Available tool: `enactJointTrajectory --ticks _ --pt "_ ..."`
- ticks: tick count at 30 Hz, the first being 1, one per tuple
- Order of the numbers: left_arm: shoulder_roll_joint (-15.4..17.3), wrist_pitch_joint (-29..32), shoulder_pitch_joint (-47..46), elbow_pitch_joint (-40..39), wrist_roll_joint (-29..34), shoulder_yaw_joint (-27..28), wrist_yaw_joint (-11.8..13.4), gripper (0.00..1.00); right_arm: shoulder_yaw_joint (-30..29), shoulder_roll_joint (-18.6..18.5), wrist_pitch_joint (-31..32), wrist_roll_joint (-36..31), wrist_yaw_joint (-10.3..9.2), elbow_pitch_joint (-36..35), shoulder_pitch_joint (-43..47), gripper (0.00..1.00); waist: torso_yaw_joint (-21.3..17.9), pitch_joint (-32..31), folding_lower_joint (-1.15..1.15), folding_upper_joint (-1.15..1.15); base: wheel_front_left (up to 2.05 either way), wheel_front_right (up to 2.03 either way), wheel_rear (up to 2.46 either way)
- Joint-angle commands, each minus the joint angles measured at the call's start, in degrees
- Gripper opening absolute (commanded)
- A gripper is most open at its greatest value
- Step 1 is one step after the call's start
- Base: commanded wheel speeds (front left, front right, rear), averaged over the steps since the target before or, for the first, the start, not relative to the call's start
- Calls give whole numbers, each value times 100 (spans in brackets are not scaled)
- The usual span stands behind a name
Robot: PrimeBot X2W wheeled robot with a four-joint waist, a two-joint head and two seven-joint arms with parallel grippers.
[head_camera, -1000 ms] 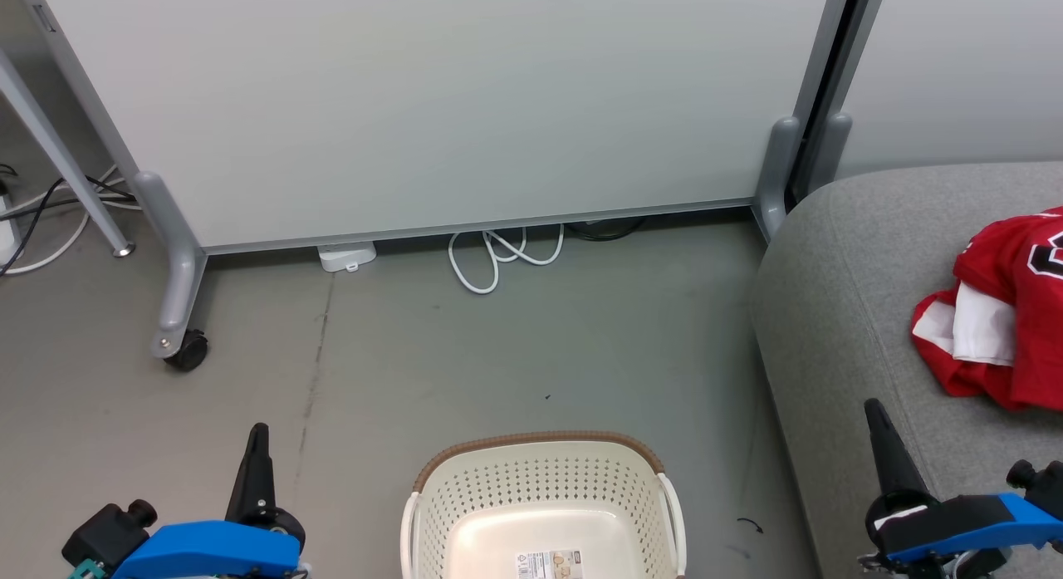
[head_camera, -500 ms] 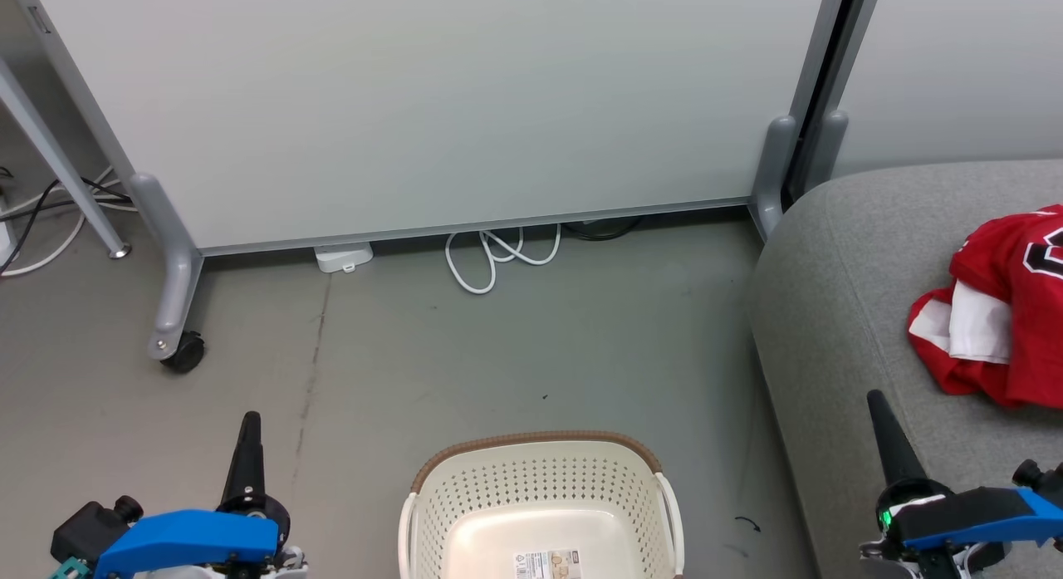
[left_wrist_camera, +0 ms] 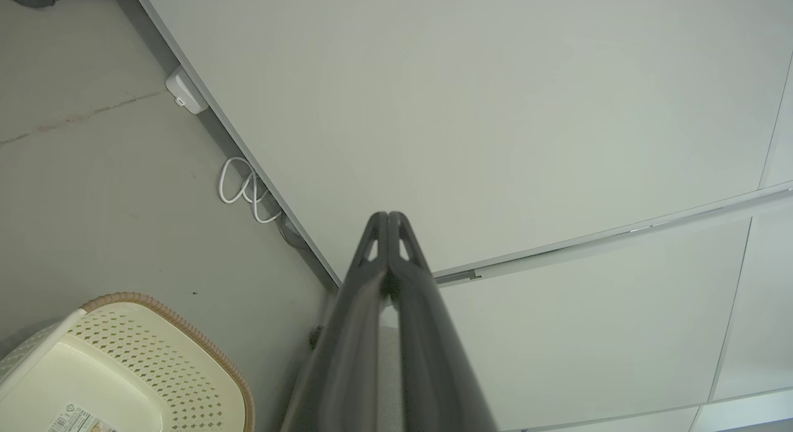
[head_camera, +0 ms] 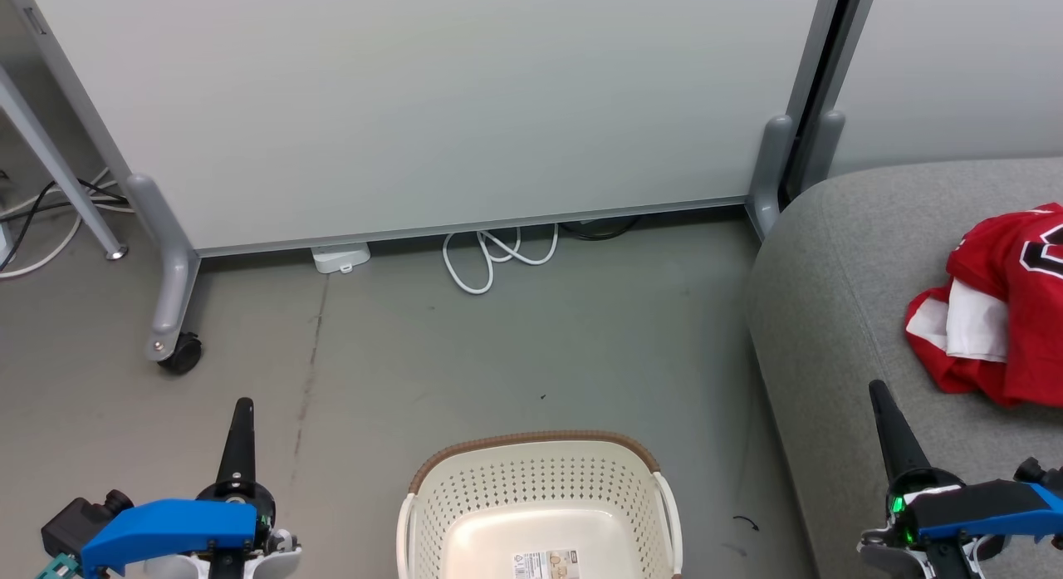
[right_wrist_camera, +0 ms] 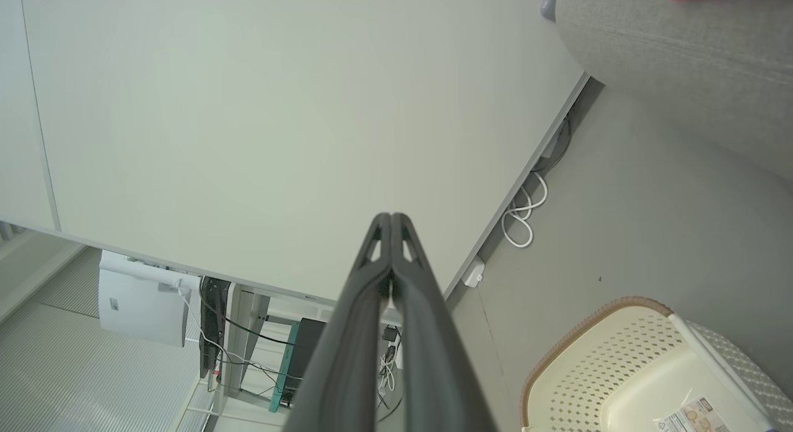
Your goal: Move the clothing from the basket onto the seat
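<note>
**Small forward creep, basket [head_camera: 536,439] looks bare**

Since a second ago my left pincer [head_camera: 242,406] has slid a little up and to the left in the head view. My right pincer [head_camera: 875,392] has crept up the frame too. The whole picture has also shifted slightly leftward, which I put down to the head turning, not to the things moving. Both pincers are closed tight and hold nothing: each wrist view shows the two fingers pressed together.

The red-and-white clothing [head_camera: 1009,313] lies bunched on the grey sofa [head_camera: 830,313] at the right edge of the frame, partly cut off. The basket sits on the floor [head_camera: 498,355] at bottom centre, between my pincers. What I can see of its inside shows only the paper label [head_camera: 548,562] on the base, and its near part runs off the bottom edge.

I judge the transfer not yet started. The next move calls for reaching for the clothing on the sofa. I'd open one pincer and come in from above.
</note>
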Motion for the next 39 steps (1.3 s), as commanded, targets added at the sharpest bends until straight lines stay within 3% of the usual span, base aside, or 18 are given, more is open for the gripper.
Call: enactJointTrajectory --ticks 1,39 --pt "5 38 -117 -61 -132 36 -6 0 -16 -28 32 156 3 -24 -117 0 -3 0 0 0 0 0 0" --pt "-67 492 -293 -183 -1712 328 -10 0 -56 -33 278 1885 4 42 -268 0 -77 5 0 0 0 0 0"
